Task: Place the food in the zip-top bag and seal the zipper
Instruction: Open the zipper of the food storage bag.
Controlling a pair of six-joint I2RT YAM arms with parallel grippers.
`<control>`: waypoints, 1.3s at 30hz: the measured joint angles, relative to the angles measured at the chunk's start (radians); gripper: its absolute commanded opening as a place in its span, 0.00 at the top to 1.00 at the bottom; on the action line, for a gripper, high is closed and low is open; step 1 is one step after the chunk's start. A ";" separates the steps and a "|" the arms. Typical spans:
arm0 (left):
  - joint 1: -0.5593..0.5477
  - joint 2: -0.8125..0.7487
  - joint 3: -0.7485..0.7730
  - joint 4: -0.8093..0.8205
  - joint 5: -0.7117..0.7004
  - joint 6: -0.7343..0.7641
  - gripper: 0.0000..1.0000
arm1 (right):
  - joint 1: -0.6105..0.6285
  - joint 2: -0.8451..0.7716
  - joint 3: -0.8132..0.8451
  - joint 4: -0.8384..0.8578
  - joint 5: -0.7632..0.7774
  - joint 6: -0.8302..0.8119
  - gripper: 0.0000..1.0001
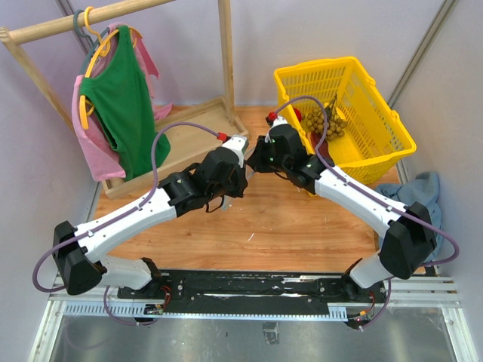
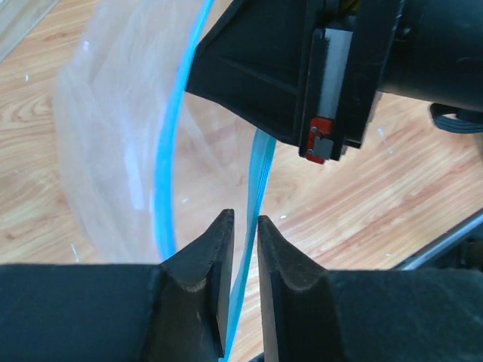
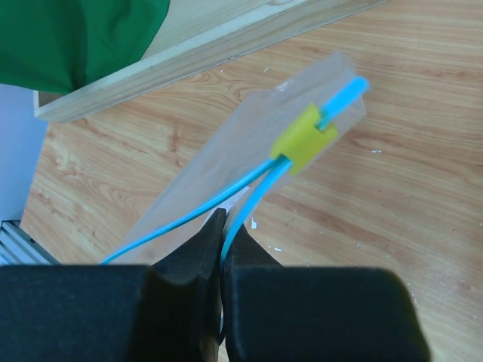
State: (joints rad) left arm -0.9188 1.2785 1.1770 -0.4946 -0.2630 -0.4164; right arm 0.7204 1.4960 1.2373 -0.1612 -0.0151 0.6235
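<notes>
1. The left pincer (image 2: 245, 226) stood narrowly apart around a zipper (image 2: 260, 173) strip, so the zip-top bag (image 2: 106, 151), held above the desk (image 1: 287, 226), might slip.
2. The right pincer (image 3: 221, 226) was clamped on the zipper, and tugging could tear it.
3. The tan-brown fruits (image 1: 330, 121) lay in the yellow basket (image 1: 385, 124).

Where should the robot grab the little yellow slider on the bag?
Probably pinch the yellow slider across its two flat sides, coming from the bag's far end, because the blue strips spread apart on the near side.
</notes>
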 measured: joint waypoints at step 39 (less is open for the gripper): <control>0.000 0.025 -0.019 0.025 -0.183 -0.037 0.46 | 0.042 -0.006 0.000 -0.039 0.024 -0.071 0.99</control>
State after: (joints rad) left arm -0.9188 1.3037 1.1584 -0.4694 -0.4458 -0.4534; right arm 0.7624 1.4902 1.2373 -0.2005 0.0086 0.5526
